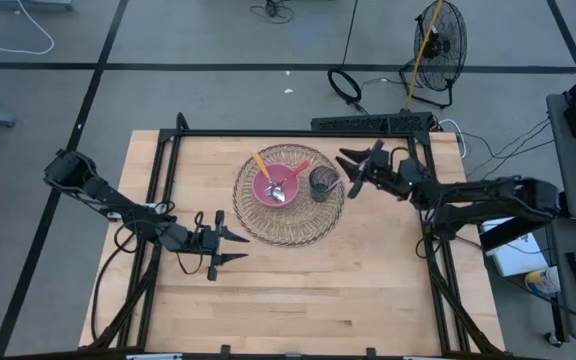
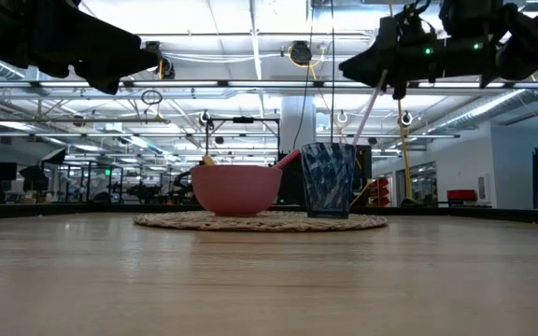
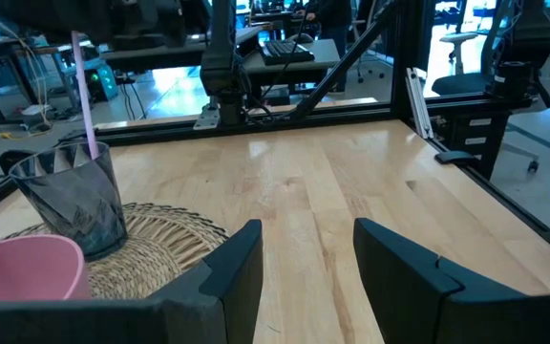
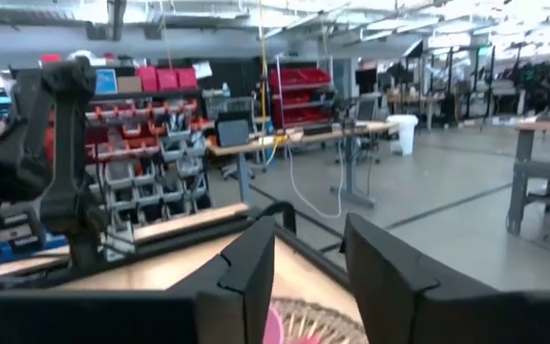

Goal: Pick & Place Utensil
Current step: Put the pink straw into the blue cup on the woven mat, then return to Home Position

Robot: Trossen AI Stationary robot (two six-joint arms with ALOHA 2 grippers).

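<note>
Woven mat (image 1: 290, 215) sitting mid-surface (image 1: 368, 280), with a pink bowl (image 1: 276, 186) and a dark tumbler (image 1: 323, 181) on it. Pink utensil (image 2: 370, 110) standing tilted in the tumbler, handle poking up. Right claw (image 1: 352, 172) hanging just right of the tumbler, above it, fingers apart, nothing gripped. Left claw (image 1: 230, 247) parked near the mat's left edge, fingers spread, empty too. More utensils lying in the bowl.

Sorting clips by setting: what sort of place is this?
Likely a robotics lab in an open industrial workshop: a framed wooden table on a concrete floor, shelving with red parts bins, and a floor fan.
</note>
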